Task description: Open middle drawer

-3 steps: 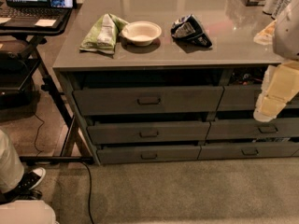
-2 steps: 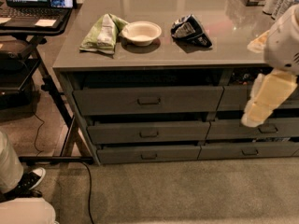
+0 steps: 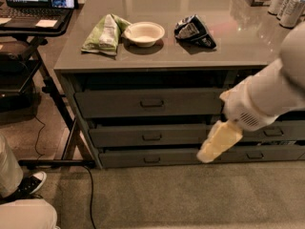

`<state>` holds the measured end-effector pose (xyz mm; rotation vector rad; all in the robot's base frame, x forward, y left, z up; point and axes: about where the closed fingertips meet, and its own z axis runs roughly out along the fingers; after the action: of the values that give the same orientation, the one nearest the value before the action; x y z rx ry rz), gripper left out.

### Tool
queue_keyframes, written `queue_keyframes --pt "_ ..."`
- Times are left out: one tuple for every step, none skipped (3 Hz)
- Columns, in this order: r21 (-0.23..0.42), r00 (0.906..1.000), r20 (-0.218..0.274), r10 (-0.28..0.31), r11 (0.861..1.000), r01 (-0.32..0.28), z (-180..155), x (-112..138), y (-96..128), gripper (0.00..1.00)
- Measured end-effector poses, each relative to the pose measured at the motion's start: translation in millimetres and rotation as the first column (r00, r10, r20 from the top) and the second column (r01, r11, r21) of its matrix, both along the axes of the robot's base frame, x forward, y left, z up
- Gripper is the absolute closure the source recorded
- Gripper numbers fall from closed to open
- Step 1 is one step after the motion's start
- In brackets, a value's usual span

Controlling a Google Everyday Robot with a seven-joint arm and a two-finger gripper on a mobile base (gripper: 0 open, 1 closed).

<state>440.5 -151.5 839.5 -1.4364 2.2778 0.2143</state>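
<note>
The middle drawer is the dark-grey, medium-height front in the left column of the counter, with a small metal pull at its centre. It sits between the taller top drawer and the slim bottom drawer. Its front stands about level with theirs. My gripper, cream-coloured and pointing down-left, hangs from the white arm coming in from the right. It is in front of the right end of the middle drawer, well right of the pull and apart from it.
On the grey countertop lie a green bag, a white bowl and a dark bag, with cans at the back right. A laptop stand and a person's shoe are at the left. A cable runs over the carpet.
The arm and gripper have swung down and a little left, from the right-hand drawer column to the right end of the middle drawer. The drawers have not moved.
</note>
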Motion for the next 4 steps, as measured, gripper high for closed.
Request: queue_keyframes --pt "0.081 0.9925 -0.061 -0.106 0.991 0.111 -66 -16 18 0.00" --pt "0.103 0.9795 -0.082 -0.184 0.976 0.192 -129 -16 25 0.00" --pt "0.126 0.9763 -0.022 -0.215 0.968 0.216 -125 -1 26 0.00" --pt "0.126 0.9763 -0.022 -0.215 0.968 0.216 -125 -1 26 0.00"
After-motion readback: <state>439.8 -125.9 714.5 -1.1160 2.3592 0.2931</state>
